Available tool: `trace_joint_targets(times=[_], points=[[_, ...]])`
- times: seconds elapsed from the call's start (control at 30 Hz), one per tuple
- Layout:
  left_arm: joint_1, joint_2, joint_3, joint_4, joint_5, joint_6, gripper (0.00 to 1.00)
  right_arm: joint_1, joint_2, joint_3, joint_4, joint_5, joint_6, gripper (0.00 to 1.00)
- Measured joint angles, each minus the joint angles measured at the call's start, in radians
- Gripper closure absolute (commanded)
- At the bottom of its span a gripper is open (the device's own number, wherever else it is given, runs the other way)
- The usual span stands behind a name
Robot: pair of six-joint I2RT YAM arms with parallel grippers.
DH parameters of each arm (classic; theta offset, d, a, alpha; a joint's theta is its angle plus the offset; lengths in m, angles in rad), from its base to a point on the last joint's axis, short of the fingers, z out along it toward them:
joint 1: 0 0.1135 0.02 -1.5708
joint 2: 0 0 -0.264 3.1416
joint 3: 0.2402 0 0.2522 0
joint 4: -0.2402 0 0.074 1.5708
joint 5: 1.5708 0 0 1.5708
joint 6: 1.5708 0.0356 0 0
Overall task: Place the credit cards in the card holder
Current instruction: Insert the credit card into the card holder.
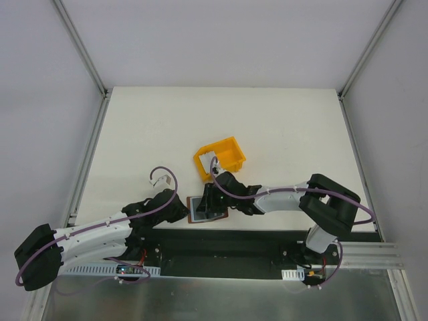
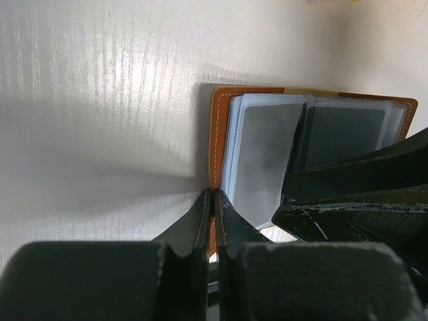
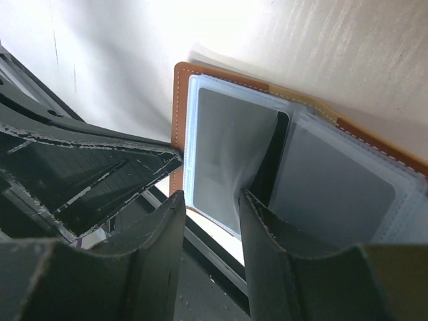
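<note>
Card holder (image 2: 261, 154): likely light, floppy leather, slick inside; best pinched at stitched border. Left gripper (image 2: 212, 195) clamped there. Right gripper (image 3: 212, 200) parted, holding nothing.

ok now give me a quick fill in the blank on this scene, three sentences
1. The card holder lies ___, its clear sleeves facing up.
2. The left gripper is ___ on the holder's brown edge.
3. The bin just beyond the holder is ___ in colour.
Missing words: open; shut; yellow
</note>
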Motion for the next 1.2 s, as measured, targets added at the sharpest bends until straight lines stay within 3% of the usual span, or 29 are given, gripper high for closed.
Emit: trace_joint_targets(times=[0.5,0.93,1.2], points=[[0.0,-0.001,0.002,0.003,0.0,0.0,1.0,0.012,-0.047,0.046,-0.209,0.131,-0.07,0.53],[0.0,-0.001,0.003,-0.005,0.0,0.005,1.0,0.029,-0.012,0.081,-0.198,0.092,-0.106,0.69],[0.0,-0.001,0.007,-0.006,0.0,0.014,1.0,0.033,-0.01,0.085,-0.213,0.092,-0.129,0.67]])
